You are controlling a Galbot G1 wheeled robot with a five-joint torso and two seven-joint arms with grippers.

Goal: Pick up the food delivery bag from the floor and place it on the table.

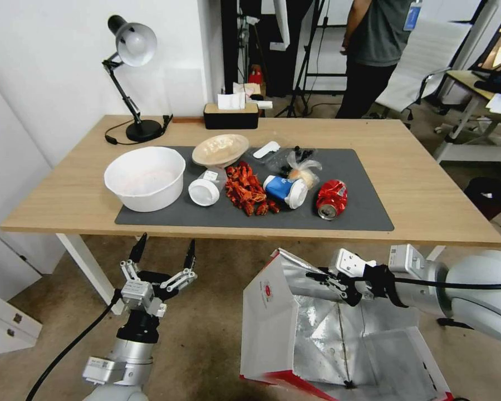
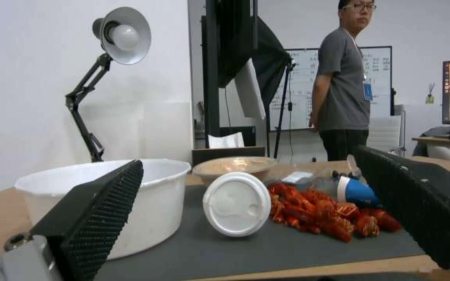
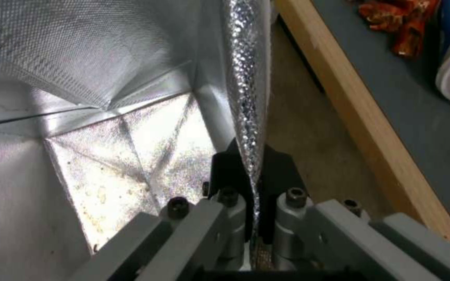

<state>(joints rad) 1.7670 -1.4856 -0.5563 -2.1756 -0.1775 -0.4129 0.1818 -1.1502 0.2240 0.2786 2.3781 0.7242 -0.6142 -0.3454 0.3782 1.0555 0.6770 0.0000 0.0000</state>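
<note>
Head view puts the right gripper [image 1: 324,277] just below the near edge of the table [image 1: 440,184], its fingers pinched on the foil-lined rim of the food delivery bag [image 1: 273,317]. Below and to the left of that gripper the bag hangs open, with its white side and small round red logo facing left and the crinkled silver lining on show; its bottom runs out of view, so I cannot tell whether it touches the floor [image 1: 217,289]. From the right wrist camera, the two black pads [image 3: 225,171] clamp the silver rim [image 3: 246,78] between them, the bag's shiny inside opening on one side and the table's wooden edge [image 3: 360,117] running close by on the other. Further left, the left gripper [image 1: 164,257] points up toward the table edge with its fingers spread wide and nothing between them. Ahead of it, beyond its two dark ribbed fingertips [image 2: 100,210], stand a white bowl [image 2: 162,195], a round white lid [image 2: 236,203] on its edge and a heap of red crayfish shells [image 2: 324,214] on the dark grey mat [image 2: 266,249]. Farther right on the mat lie a blue and white cup [image 1: 285,190] and a crushed red can [image 1: 331,199].
</note>
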